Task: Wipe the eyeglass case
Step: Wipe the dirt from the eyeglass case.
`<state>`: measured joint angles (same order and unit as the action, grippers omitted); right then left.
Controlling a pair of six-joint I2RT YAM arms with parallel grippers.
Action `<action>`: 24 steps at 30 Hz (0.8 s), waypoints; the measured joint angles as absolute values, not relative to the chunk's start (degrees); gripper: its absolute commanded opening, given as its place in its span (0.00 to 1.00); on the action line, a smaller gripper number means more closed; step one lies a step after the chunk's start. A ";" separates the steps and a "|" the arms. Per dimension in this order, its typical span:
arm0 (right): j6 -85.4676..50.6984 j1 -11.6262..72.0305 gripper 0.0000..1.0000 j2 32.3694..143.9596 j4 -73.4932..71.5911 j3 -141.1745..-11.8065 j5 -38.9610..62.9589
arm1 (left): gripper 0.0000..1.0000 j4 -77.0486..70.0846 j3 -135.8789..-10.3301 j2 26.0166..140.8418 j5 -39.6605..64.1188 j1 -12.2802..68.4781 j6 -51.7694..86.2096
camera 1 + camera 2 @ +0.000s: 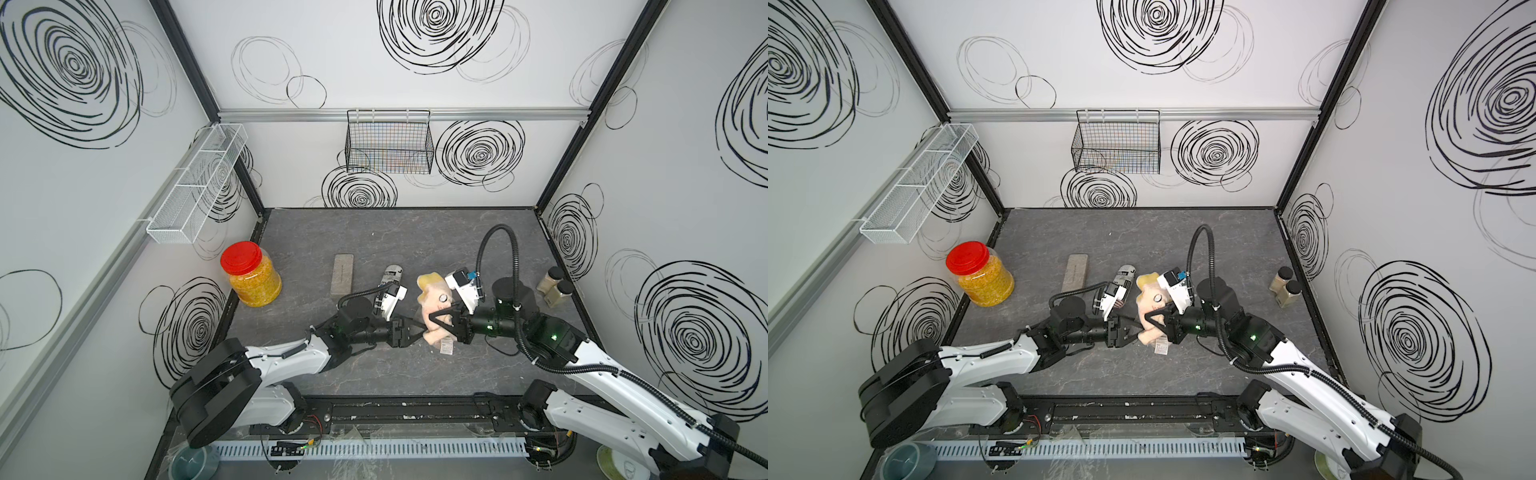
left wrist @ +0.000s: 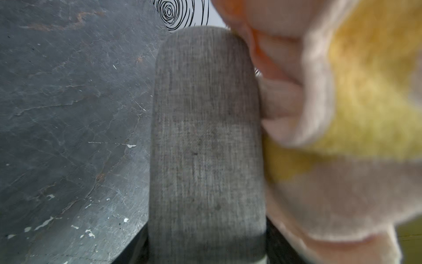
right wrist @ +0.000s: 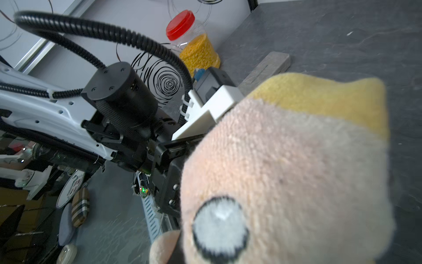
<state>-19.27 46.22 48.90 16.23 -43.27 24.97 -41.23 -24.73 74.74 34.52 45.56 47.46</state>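
Observation:
The eyeglass case [image 2: 206,137] is grey woven fabric with a rounded end. It sticks out from my left gripper [image 2: 206,251], which is shut on its near end. A pink and yellow plush cloth [image 2: 342,91] presses against one long side of the case. In both top views the cloth [image 1: 432,291] [image 1: 1148,291] hangs between the two arms and hides the case. My left gripper [image 1: 420,330] reaches into it from the left. My right gripper [image 1: 435,321] comes in from the right and is shut on the cloth [image 3: 285,171], which fills the right wrist view.
A red-lidded jar [image 1: 251,274] of yellow grains stands at the left wall. A grey block [image 1: 343,274] and a lying can [image 1: 392,274] are behind the left arm. Two spice bottles [image 1: 555,286] stand at the right wall. A wire basket [image 1: 388,141] hangs on the back wall.

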 measured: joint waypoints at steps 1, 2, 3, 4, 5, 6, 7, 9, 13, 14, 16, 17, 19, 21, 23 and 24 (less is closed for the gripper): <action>-19.18 46.33 0.00 49.15 16.29 -43.27 23.83 | 0.60 -41.60 -24.73 74.91 34.89 45.54 47.81; -19.14 46.33 0.00 49.15 16.43 -43.27 22.46 | 0.60 -41.98 -24.73 74.96 35.22 45.45 48.10; -19.14 46.30 0.00 48.93 16.69 -43.31 19.42 | 0.60 -42.26 -24.73 74.96 35.59 45.45 48.34; -19.11 46.19 0.00 48.69 17.21 -43.48 16.64 | 0.60 -42.54 -24.73 74.96 35.88 45.36 48.53; -19.09 45.82 0.00 48.56 17.76 -43.75 13.91 | 0.60 -42.59 -24.73 74.96 35.97 45.32 48.77; -19.05 45.06 0.00 48.53 18.65 -44.38 10.74 | 0.60 -42.54 -24.73 74.96 35.99 45.19 48.95; -19.03 44.18 0.00 48.58 19.18 -44.99 8.64 | 0.60 -42.52 -24.73 74.94 35.99 45.06 49.04; -19.00 42.02 0.00 48.99 20.03 -46.33 5.65 | 0.60 -42.52 -24.73 74.76 35.97 44.93 48.99; -18.55 40.91 0.00 49.91 20.10 -47.27 6.68 | 0.60 -42.39 -24.67 73.78 36.03 44.91 48.90; -18.31 41.54 0.00 49.93 19.81 -47.24 7.81 | 0.60 -42.17 -24.60 73.65 36.05 44.91 48.88; -17.91 43.42 0.00 49.95 19.05 -47.13 11.18 | 0.60 -42.06 -24.49 73.58 36.21 44.93 48.82; -17.82 44.49 0.00 50.06 18.81 -47.13 13.30 | 0.60 -42.13 -24.49 73.58 36.29 44.93 48.73; -17.63 46.24 0.00 50.76 18.61 -47.13 17.74 | 0.59 -42.30 -24.49 73.58 36.53 44.93 48.56; -17.45 47.22 0.00 51.64 18.68 -47.13 20.60 | 0.59 -42.39 -24.49 73.58 36.62 44.93 48.40; -17.23 47.42 0.00 51.90 18.85 -47.13 20.43 | 0.59 -42.44 -24.49 73.58 36.62 44.93 48.18; -17.12 47.40 0.00 51.83 19.03 -47.13 19.07 | 0.59 -42.44 -24.49 73.58 36.60 44.93 48.16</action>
<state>-17.12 47.40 51.83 19.03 -47.13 19.07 -42.44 -24.49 73.58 36.60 44.93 48.16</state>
